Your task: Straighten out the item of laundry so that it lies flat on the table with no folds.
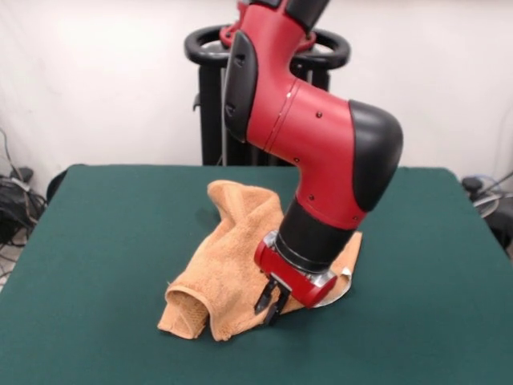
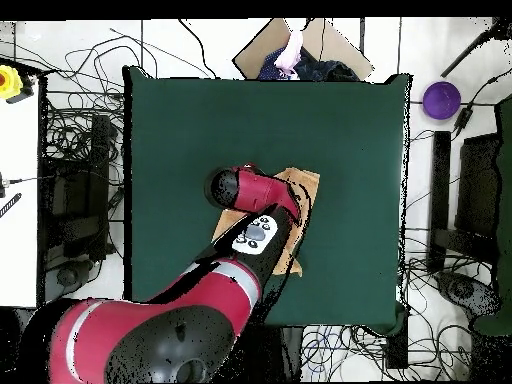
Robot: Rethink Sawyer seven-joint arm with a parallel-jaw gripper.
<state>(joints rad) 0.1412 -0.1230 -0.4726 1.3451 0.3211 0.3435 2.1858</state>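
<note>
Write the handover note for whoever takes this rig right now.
Tool: low at the towel's front edge, fingers close together; whether it grips cloth cannot be told.
Towel: near the middle of the table, crumpled, with raised folds and one corner rolled into a tube. The arm hides most of it from overhead.
Done: nothing flat yet.
Left: spread the towel out until no folds remain.

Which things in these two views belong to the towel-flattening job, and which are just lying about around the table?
Part of the job:
- crumpled orange-tan terry-cloth towel, lying in folds
- dark green felt-like table under it
- black claw of the red and black arm, down at the towel's edge

Just lying about:
- purple round object beside the table
- brown cardboard box
- tangled black cables on the floor
</note>
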